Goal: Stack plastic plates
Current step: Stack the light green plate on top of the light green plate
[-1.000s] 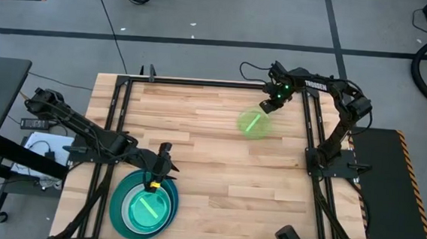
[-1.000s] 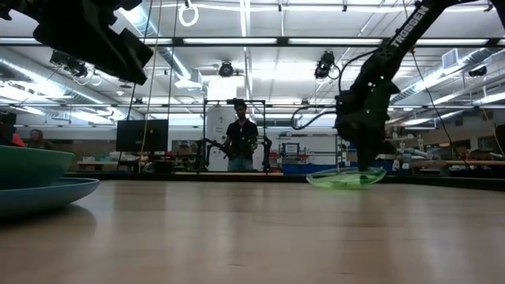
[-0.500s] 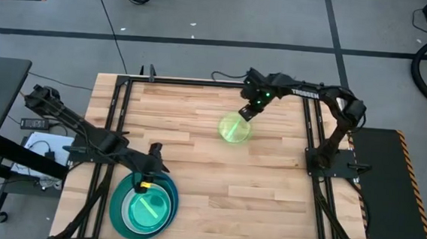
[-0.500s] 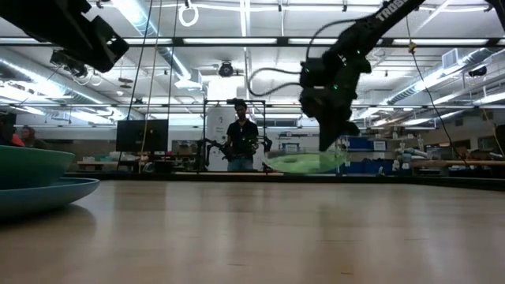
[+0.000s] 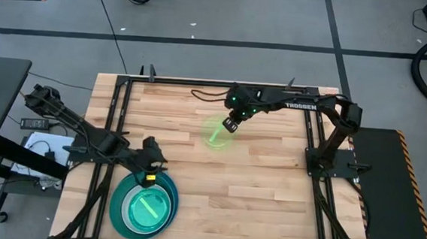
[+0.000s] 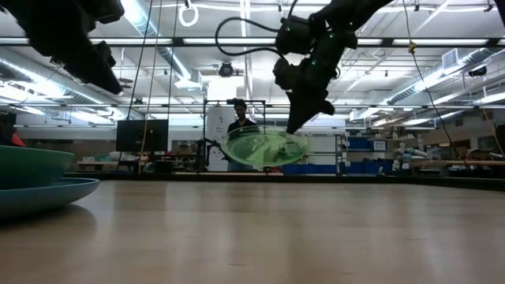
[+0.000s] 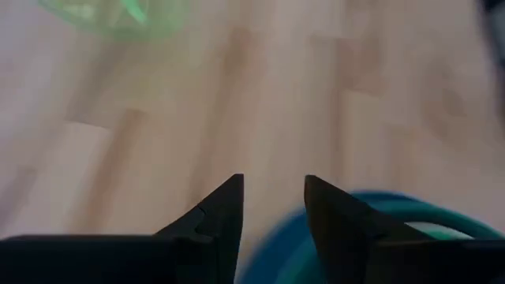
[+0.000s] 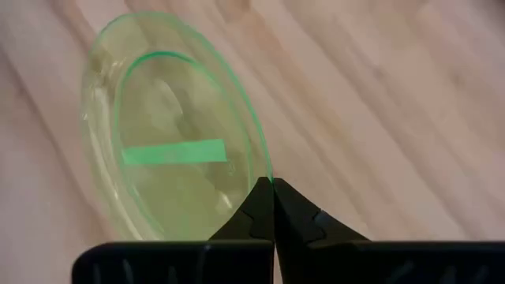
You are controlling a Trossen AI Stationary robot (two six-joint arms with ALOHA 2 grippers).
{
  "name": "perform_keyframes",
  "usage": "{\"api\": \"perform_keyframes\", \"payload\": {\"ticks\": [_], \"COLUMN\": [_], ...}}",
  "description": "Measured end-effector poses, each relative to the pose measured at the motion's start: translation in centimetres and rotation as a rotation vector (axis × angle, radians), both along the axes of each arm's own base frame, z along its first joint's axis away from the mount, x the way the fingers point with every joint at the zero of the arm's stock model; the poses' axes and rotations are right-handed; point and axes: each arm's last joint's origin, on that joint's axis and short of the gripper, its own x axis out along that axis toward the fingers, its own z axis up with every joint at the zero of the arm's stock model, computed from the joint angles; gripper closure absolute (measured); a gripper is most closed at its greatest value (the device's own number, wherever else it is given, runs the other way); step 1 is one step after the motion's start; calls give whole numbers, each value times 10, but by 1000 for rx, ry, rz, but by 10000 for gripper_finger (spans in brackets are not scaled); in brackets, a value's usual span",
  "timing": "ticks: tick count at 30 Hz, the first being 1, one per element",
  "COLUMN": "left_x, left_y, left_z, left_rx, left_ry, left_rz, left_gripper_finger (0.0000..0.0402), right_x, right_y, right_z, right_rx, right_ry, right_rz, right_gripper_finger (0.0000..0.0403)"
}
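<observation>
A small translucent lime green plate [image 5: 217,132] hangs over the far middle of the wooden table, with my right gripper [image 5: 230,124] shut on its rim. The low view shows this plate [image 6: 264,147] well above the tabletop. At the near left stands a stack of plates [image 5: 144,206]: a blue one at the bottom, a teal one on it, and a translucent cyan-green one on top. My left gripper [image 5: 148,175] hovers open over the stack's far edge [image 7: 379,209], and nothing is between its fingers [image 7: 273,185]. My right gripper pinches the lime plate's rim [image 8: 264,175] between its two shut fingertips, at the edge nearest the arm. The fingers slant down from the table's far right. The plate is lifted clear of the table and hangs tilted below and beyond the fingertips.
Black frame rails [image 5: 116,113] run along the table's left and right sides [image 5: 312,134]. Bare wood [image 5: 254,190] lies between the stack and the lifted plate. A person [image 6: 239,134] stands in the room far behind the table.
My right gripper, still shut, has carried the lime plate from the far right toward the table's left and upward, rolling as it went; the plate now hangs higher and more tilted. My left gripper has drawn back a little toward the left edge and rolled, staying open.
</observation>
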Motion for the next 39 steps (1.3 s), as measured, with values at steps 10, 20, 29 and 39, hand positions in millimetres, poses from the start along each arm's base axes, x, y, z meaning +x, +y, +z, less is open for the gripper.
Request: {"api": "perform_keyframes", "payload": {"ticks": [10, 20, 29, 39], "left_x": [10, 32, 41, 41], "left_y": [30, 65, 90, 94], "left_z": [1, 6, 4, 6], "left_rx": [203, 314, 431, 406], "left_ry": [-89, -201, -187, -209], "left_rz": [351, 602, 734, 757], "left_gripper_finger": [212, 175, 188, 189], "right_x": [23, 35, 36, 40], "right_y": [18, 20, 16, 23], "right_z": [12, 24, 29, 32], "right_rx": [-302, -325, -323, -362], "right_ry": [-128, -306, -333, -354], "right_rz": [-105, -169, -171, -128], "right_gripper_finger": [400, 400, 400, 400]}}
